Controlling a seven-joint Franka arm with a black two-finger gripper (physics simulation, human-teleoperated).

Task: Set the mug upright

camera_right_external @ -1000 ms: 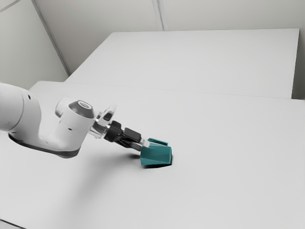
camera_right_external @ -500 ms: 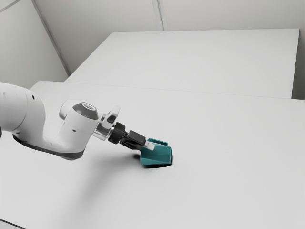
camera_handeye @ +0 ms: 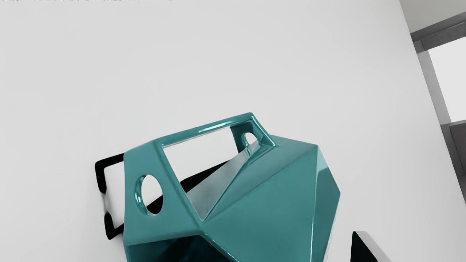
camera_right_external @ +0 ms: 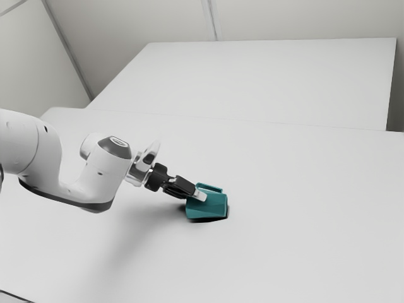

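Over the mug, gripper has moved further toward the exterior view's right; can't tell if spread or pinching. The mug lies on its side, well in from the table's far edge, so uprighting remains.

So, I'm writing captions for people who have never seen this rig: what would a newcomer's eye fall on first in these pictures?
Likely the teal faceted mug, lying on its side on the pale table, its angular handle large in the wrist view. Next, the white arm coming in from the exterior view's left, its black gripper reaching down to the mug.
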